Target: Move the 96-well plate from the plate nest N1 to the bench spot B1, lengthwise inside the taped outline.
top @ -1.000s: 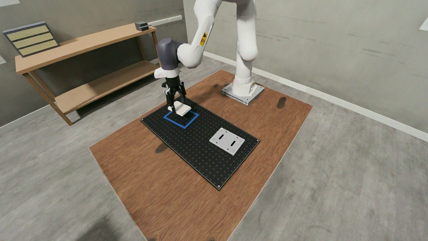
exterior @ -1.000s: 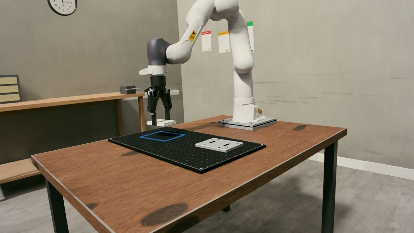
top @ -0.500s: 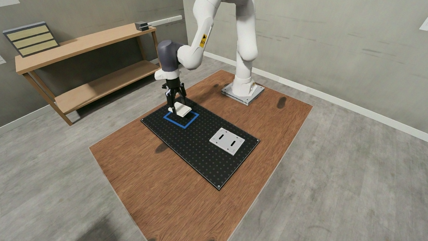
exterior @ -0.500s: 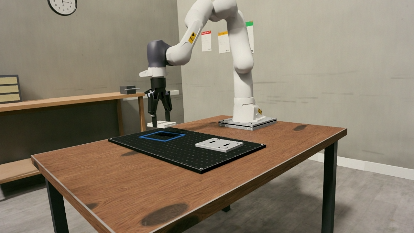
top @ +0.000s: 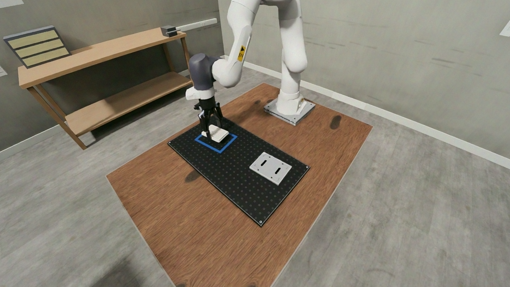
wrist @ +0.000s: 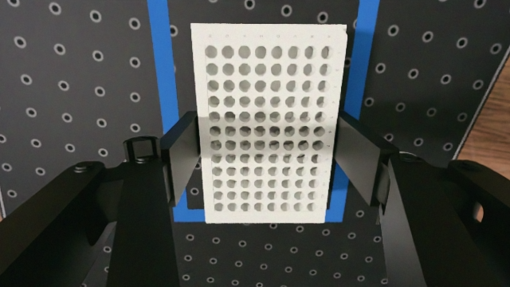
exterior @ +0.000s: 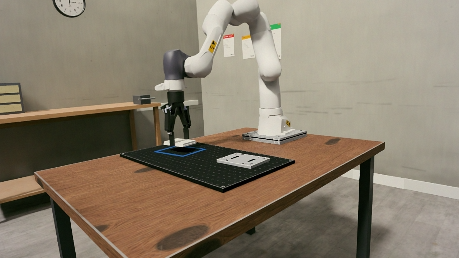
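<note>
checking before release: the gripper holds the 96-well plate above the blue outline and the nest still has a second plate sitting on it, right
One thing is wrong: the plate nest has no plate on it; the top view shows only its bare grey face with two dark slots. The rest stands: the gripper holds the 96-well plate above the blue outline.
</note>
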{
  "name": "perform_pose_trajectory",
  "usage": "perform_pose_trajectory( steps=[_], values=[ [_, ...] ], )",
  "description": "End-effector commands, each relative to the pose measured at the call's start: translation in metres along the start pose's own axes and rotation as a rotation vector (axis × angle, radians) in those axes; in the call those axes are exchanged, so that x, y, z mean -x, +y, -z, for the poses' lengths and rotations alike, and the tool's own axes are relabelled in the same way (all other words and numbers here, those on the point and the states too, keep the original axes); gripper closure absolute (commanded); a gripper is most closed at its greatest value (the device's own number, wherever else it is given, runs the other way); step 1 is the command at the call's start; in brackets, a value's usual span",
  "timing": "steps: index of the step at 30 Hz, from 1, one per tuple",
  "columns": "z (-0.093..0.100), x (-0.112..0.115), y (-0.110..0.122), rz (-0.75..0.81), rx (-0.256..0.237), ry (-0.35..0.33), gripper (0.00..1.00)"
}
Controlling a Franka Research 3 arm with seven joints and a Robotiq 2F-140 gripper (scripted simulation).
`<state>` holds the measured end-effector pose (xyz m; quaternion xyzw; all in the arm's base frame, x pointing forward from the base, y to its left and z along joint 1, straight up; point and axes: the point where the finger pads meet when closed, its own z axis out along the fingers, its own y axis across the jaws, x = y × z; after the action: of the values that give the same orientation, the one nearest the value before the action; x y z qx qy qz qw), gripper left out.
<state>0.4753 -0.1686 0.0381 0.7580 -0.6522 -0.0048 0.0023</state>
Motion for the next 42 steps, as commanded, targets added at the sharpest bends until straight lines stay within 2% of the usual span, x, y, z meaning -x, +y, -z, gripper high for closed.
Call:
perform_pose_trajectory(
  steps=[1,10,42],
  values=[
    [-0.005,-0.002,-0.003,-0.012,-0.007,0.007,0.4],
    [-0.018,-0.002,-0.004,-0.012,-0.007,0.007,0.4],
    [-0.02,-0.001,-0.003,-0.012,-0.007,0.007,0.4]
  ],
)
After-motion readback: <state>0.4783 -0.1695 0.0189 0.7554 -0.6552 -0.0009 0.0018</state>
